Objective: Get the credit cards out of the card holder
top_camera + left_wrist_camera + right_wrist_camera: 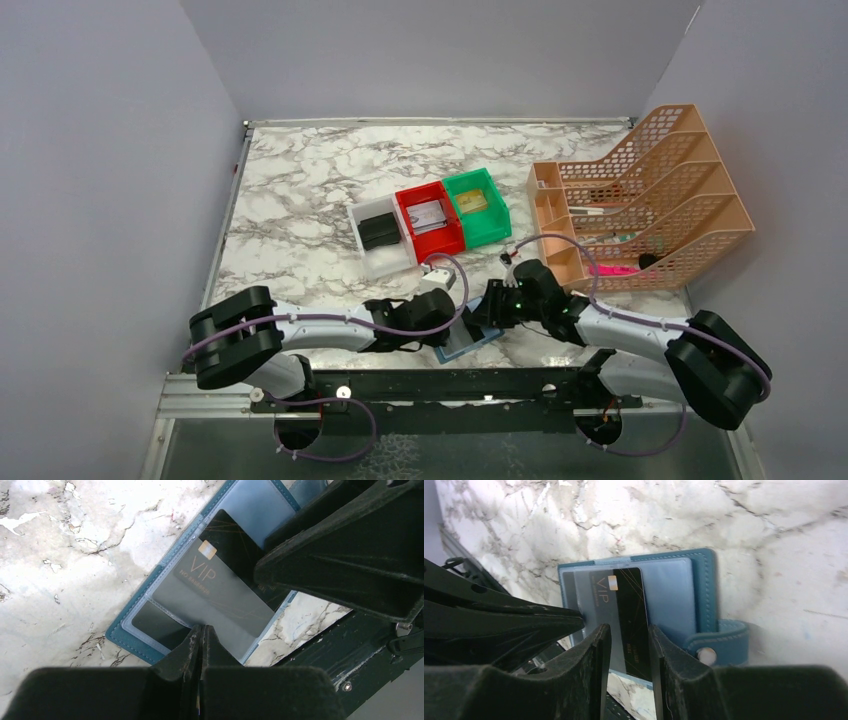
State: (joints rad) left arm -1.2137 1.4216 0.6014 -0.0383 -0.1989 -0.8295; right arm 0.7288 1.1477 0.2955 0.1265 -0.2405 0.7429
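Both my grippers are at the open holder [468, 345], which lies flat at the near edge of the table [300, 190], between my arms.

My left gripper [201, 632] is clenched, fingers pressed together, tips on the holder's clear pocket [200, 602]. My right gripper [629, 647] is parted a little, the black VIP card [630, 605] showing in the gap; whether the fingers touch it I cannot tell. Both wrists show the tab [723, 639], the left only part of it; the top view shows the card as a small dark strip.
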